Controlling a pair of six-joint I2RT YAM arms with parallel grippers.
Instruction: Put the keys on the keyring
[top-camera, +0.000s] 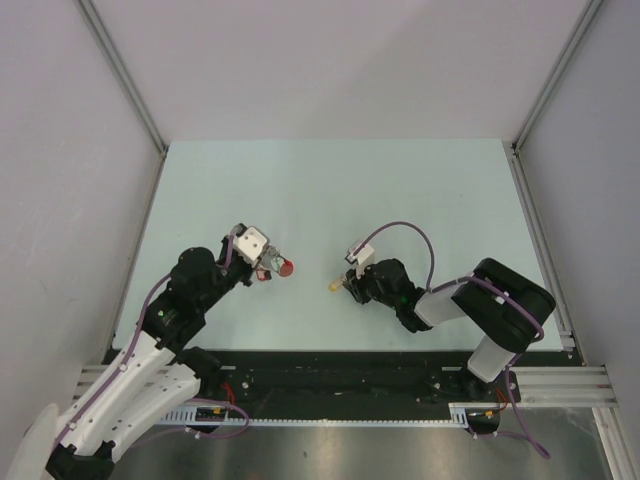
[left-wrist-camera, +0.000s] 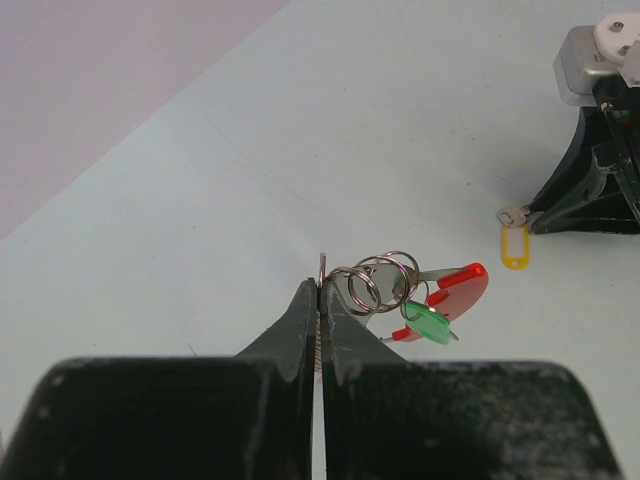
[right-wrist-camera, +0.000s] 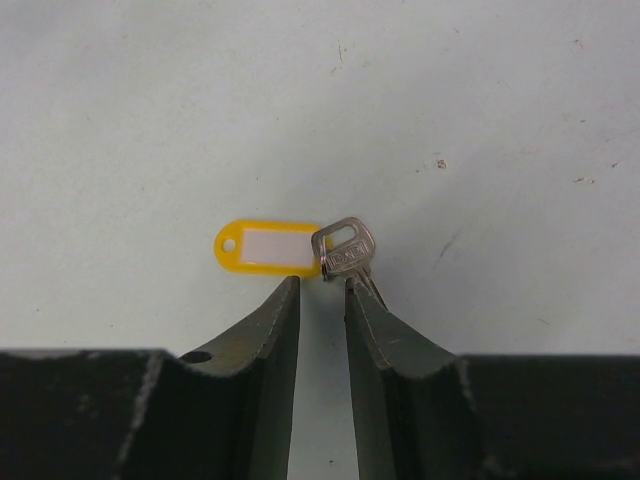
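- Keyring (left-wrist-camera: 378, 280): a cluster of overlapping metal split rings in the lower middle of the left wrist view.
- 3 plastic tags hang from it, 2 red and 1 green. A red tag (left-wrist-camera: 462, 290) is on its right side. The green tag (left-wrist-camera: 428, 326) is just below that red one and partly in front of it.
- Left gripper (left-wrist-camera: 320, 292): jaws pressed together, with a thin edge of the keyring pinched between the tips and poking up above them.
- In the top view this gripper sits left of centre, with a red tag showing just right of its tips.
- Right gripper (right-wrist-camera: 322, 285): the 2 jaws stand apart with a narrow gap, and nothing lies between them. The tips point down at the pale green table (top-camera: 330, 190).
- Silver key (right-wrist-camera: 343, 248): its head lies flat just beyond the tip of the finger on the right of the right wrist frame. Its blade runs down behind that finger and is mostly hidden. Whether the finger touches it cannot be told.
- Yellow tag (right-wrist-camera: 268, 248): it has a white label and lies flat at the centre left of that frame. 1 end meets the key's head, and a small hole is at the other end.
- In the top view the yellow tag lies just right of centre, with bare table between it and the keyring.
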